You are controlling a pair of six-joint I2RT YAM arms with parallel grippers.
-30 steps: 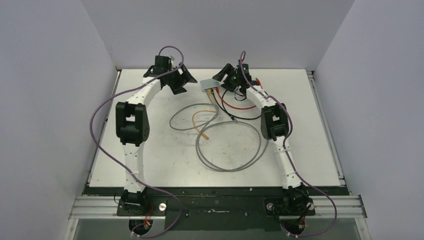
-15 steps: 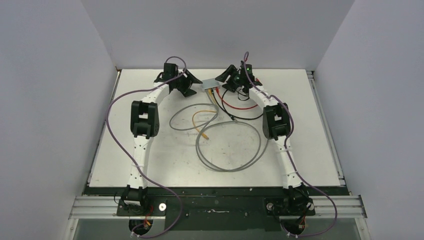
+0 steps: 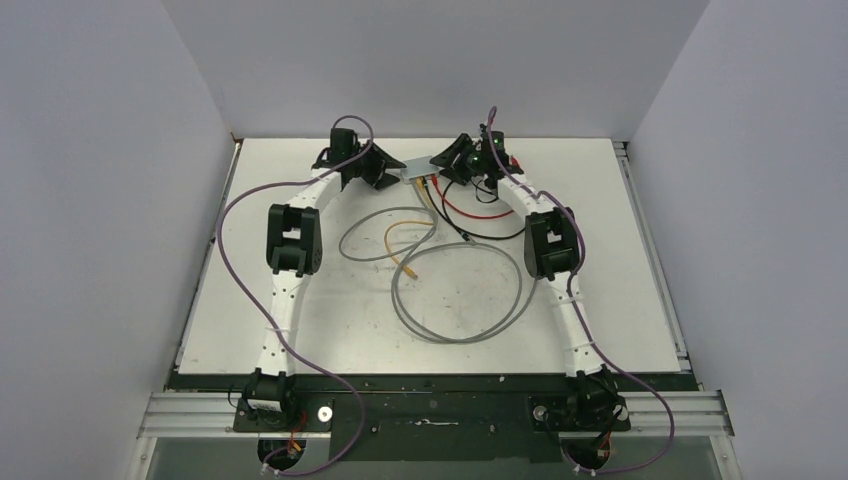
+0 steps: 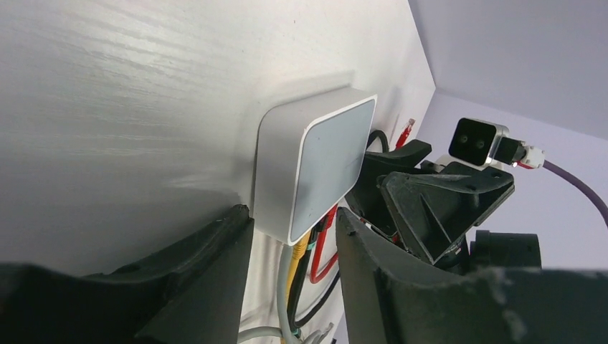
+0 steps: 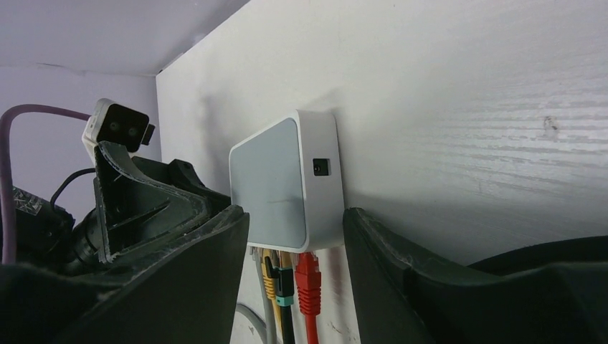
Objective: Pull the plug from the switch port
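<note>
The switch lies toward 12 o'clock on the bench, with a red plug seated in its edge facing 6 o'clock. The left claw is spread at the switch's 9 o'clock and the right claw is spread at its 3 o'clock. Each claw frames one end of the box between its fingers.

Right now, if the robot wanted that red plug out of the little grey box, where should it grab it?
Probably the red plug by its body, right where it meets the switch, not by its thin cable. It sticks straight out of the socket edge, so come in along that line from the cable side. The black plug crowds one flank.
</note>
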